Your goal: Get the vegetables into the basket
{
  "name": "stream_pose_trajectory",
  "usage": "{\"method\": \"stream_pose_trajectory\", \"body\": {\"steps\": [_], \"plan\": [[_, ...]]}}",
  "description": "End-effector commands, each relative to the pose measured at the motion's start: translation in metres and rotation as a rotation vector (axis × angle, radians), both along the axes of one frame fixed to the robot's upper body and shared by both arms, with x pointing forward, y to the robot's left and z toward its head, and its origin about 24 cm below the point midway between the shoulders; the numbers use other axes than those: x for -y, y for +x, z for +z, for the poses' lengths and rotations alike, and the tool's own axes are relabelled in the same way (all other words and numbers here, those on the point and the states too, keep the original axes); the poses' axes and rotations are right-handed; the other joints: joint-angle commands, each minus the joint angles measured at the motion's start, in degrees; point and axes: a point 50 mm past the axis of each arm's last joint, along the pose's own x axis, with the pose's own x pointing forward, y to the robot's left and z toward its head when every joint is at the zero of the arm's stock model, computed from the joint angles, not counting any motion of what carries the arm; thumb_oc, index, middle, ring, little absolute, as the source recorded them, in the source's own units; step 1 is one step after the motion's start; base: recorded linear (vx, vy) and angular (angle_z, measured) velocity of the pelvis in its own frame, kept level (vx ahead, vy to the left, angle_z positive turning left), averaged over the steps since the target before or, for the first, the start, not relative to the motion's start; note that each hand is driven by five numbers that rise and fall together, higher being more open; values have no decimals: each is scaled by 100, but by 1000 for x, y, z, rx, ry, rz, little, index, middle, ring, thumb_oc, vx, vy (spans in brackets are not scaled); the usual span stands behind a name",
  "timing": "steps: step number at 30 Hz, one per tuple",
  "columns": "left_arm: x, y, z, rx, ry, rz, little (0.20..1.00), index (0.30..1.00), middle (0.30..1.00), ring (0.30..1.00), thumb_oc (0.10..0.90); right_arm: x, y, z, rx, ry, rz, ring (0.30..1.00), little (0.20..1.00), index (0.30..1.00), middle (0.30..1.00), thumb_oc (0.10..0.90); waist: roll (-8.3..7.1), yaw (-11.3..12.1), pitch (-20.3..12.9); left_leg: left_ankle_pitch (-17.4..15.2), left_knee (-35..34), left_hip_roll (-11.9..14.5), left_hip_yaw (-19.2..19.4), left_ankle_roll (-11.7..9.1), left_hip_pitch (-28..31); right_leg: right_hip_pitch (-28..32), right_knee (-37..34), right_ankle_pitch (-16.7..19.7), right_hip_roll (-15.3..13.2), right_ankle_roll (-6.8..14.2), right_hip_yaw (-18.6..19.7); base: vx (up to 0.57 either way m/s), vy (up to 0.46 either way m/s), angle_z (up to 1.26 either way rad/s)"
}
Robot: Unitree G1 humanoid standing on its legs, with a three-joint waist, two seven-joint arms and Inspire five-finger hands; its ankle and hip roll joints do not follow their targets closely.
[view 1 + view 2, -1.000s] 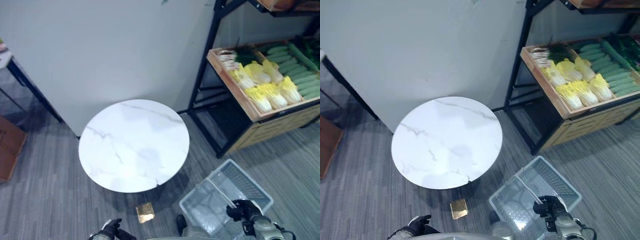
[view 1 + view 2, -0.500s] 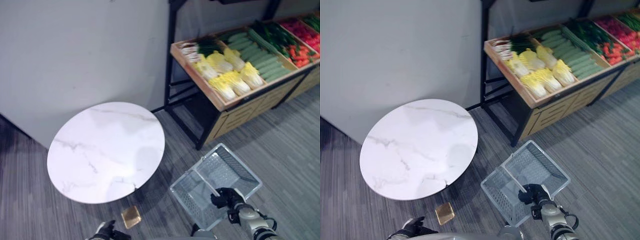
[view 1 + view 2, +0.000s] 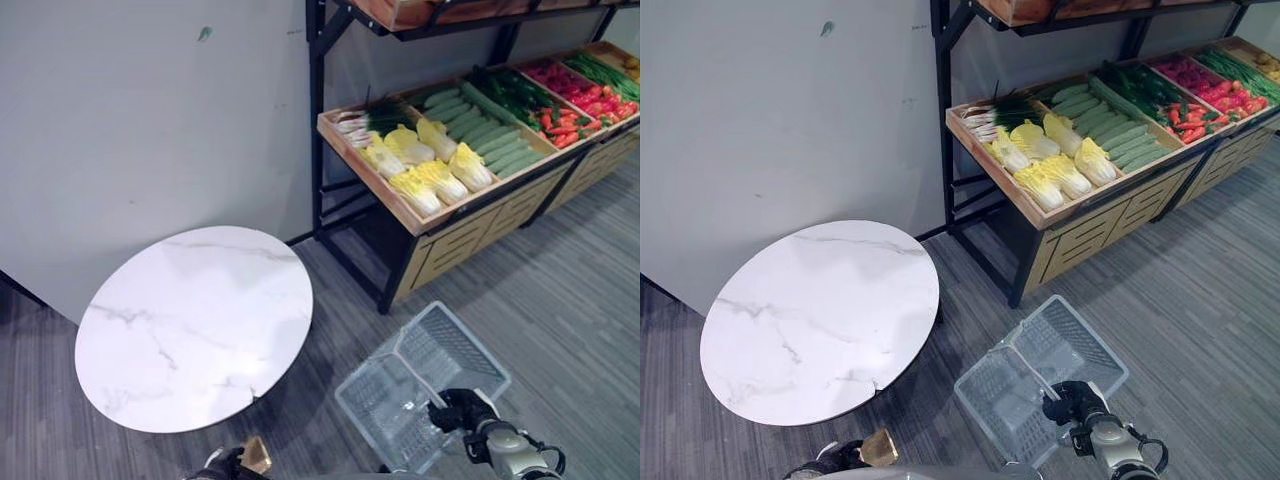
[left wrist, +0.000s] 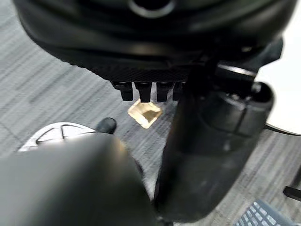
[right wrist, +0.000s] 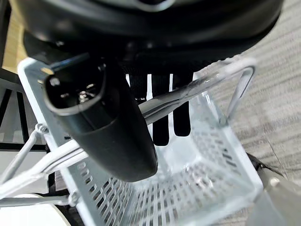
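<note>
Overhead, a grey wall (image 3: 150,120) backs a grey carpeted floor (image 3: 560,290). Against the wall on the right stands a black-framed shelf (image 3: 400,150) with wooden trays holding the vegetables (image 3: 430,170): pale yellow cabbages (image 3: 1045,165) in the nearest tray, green cucumbers (image 3: 490,145) beside them, then dark greens and red vegetables (image 3: 570,105) further along. Left of the shelf, well apart from the trays, sits a round white marble table (image 3: 195,325).

Next in size is the basket (image 3: 420,395), a clear plastic mesh one with a wire handle, empty, in front of the shelf and right of the table. The right hand (image 3: 462,410) is clenched round the handle (image 5: 188,92); the right wrist view shows the fingers (image 5: 161,120) curled over the wire and the thumb (image 5: 101,117) on its other side.

Smaller, the left hand (image 3: 835,458) shows low at the near edge, by a small gold square (image 4: 146,113) on the floor. In its wrist view the fingers (image 4: 143,92) appear spread, holding nothing.
</note>
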Motion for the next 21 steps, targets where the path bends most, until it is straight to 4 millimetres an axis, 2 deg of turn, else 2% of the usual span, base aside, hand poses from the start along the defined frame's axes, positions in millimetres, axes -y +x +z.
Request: {"method": "stream_pose_trajectory", "body": {"steps": [1,2,3,5,6,7,8,9,10,12,14,21], "plan": [[-9,-2,1,-16,43,-60,1000,1000,1000,1000,900,-14,46,21,186,17,79,300,300,300,300,400,-213,-131,128,339,-311,110,-190,-607,85,492,-391,26,-129,446,225,-13,-170,-8],[-7,4,2,8,39,-43,1000,1000,1000,1000,900,-15,44,19,175,20,88,300,300,300,300,400,-174,-155,232,480,-146,218,-148,-601,9,445,-371,-5,-12,321,257,-25,-139,-9],[-7,5,2,8,39,-43,1000,1000,1000,1000,900,-15,44,19,175,20,88,300,300,300,300,400,-171,-153,228,478,-138,224,-147,-603,1,438,-371,-4,-8,318,259,-18,-183,-13],[-8,9,3,33,34,-15,1000,1000,1000,1000,900,-18,44,19,175,26,99,300,300,300,300,400,-222,-135,323,474,520,383,-297,-682,-251,469,-374,-66,49,225,333,20,-112,-23],[-8,9,3,33,35,-15,1000,1000,1000,1000,900,-18,44,19,175,26,99,300,300,300,300,400,-217,-142,321,459,555,402,-311,-687,-274,467,-374,-68,58,219,325,34,-88,-28],[-7,16,5,63,29,11,1000,1000,1000,1000,900,-20,42,18,175,29,102,300,300,300,300,400,-261,-55,421,543,737,319,-888,-720,-445,513,-404,-86,95,200,440,22,-4,-26],[-5,18,5,80,21,26,1000,1000,1000,1000,900,-20,40,17,169,26,109,300,300,300,300,400,-282,10,430,444,584,138,-1317,-643,-529,499,-426,-82,74,239,491,41,33,-40],[-3,18,5,85,11,37,1000,1000,1000,1000,900,-20,40,17,164,24,122,300,300,300,300,400,-328,121,417,260,363,-102,-1909,-540,-674,466,-442,-38,4,279,630,47,71,-47],[-3,18,5,86,16,44,1000,1000,1000,1000,900,-20,39,17,160,22,139,300,300,300,300,400,-342,140,456,118,292,-169,-2098,-493,-671,442,-379,-12,-44,326,718,62,64,-66],[-5,18,5,86,14,53,1000,1000,1000,1000,900,-24,40,17,161,34,146,300,300,300,300,400,-379,76,440,-12,287,-148,-1751,-448,-595,375,-350,49,-134,366,808,64,71,-50],[-6,17,5,84,16,46,1000,1000,1000,1000,900,-27,41,16,162,40,150,300,300,300,300,400,-426,144,447,-191,358,-293,-1857,-365,-539,326,-328,89,-192,389,1000,56,121,-34],[-15,20,8,93,45,20,1000,1000,1000,1000,900,-37,45,15,172,71,144,300,300,300,300,400,-549,179,565,-527,656,-502,-1574,-202,-526,118,-153,238,-472,554,1344,3,158,-32]]}}
